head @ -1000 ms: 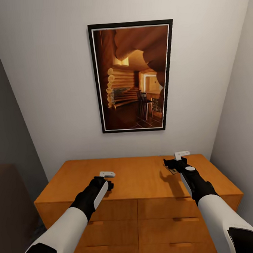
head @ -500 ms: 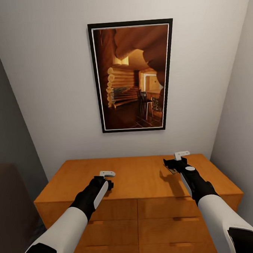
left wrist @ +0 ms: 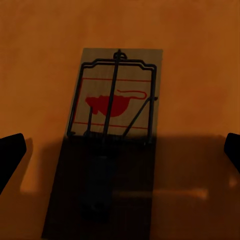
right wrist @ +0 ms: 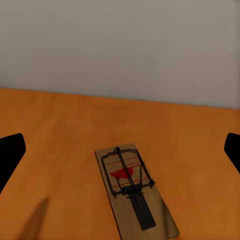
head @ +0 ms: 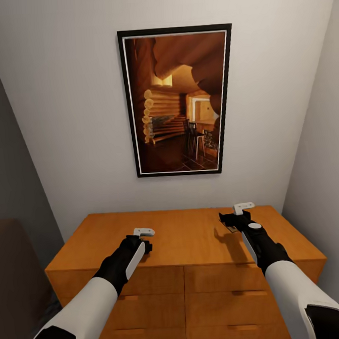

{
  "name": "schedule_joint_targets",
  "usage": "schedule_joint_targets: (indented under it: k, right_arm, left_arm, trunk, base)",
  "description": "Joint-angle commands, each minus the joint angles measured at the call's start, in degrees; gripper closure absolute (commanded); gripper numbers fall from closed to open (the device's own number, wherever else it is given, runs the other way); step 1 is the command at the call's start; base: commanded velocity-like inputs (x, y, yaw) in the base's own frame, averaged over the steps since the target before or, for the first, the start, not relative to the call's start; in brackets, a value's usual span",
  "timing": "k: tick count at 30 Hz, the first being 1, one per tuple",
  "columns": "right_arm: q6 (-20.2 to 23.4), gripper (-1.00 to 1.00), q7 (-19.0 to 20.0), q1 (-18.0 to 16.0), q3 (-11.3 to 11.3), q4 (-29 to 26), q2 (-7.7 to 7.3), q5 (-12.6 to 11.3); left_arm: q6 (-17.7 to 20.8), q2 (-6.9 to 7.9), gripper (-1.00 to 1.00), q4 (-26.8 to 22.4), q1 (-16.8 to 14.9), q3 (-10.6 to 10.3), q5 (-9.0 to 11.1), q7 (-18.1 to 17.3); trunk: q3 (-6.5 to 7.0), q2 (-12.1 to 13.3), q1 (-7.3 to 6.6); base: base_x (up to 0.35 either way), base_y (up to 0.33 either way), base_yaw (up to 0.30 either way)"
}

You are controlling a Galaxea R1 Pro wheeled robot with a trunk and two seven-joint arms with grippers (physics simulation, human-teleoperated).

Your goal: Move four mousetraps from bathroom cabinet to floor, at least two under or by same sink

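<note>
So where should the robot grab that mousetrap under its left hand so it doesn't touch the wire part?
Probably by the long side edges of the mousetrap, coming straight down from above. It lies flat on the cabinet top, wire on its upper face, and the open left gripper already straddles its width.

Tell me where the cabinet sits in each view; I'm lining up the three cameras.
Head view: the cabinet is at lower middle, below the framed picture.
Left wrist view: its orange top lies under one mousetrap.
Right wrist view: the top spans the lower part and carries a second mousetrap.
Shared landmark: the pale wall behind the cabinet, in the head and right wrist views.
</note>
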Motion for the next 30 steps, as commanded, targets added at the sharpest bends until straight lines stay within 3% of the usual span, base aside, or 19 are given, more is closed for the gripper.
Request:
schedule_joint_targets:
  k: [1, 24, 25, 30]
  right_arm:
    - [0.28, -1.0, 0.49, -0.02, -0.33, -0.12, 0.05, 0.6]
    - [0.28, -1.0, 0.49, -0.02, -0.33, -0.12, 0.04, 0.6]
    - [0.28, -1.0, 0.49, -0.02, -0.34, -0.12, 0.04, 0.6]
    - [0.28, -1.0, 0.49, -0.01, -0.35, -0.12, 0.06, 0.6]
  left_arm:
    - [0.11, 0.04, -1.0, 1.03, -0.02, -0.23, 1.06, 0.47]
    - [0.26, 0.4, -1.0, 0.95, -0.03, -0.15, 1.25, 0.45]
    - [0.24, 0.4, 1.0, 0.95, -0.03, -0.15, 1.28, 0.46]
    - [0.23, 0.49, 1.0, 0.94, -0.03, -0.21, 1.26, 0.41]
  trunk:
    - [-0.09, -0.04, 0.01]
    - [-0.09, -0.04, 0.01]
    - [-0.09, -0.04, 0.01]
    - [-0.09, -0.04, 0.01]
  base:
    - [0.0, 0.0, 0.0]
    - [0.0, 0.0, 0.0]
    - [0.0, 0.0, 0.0]
    - [0.0, 0.0, 0.0]
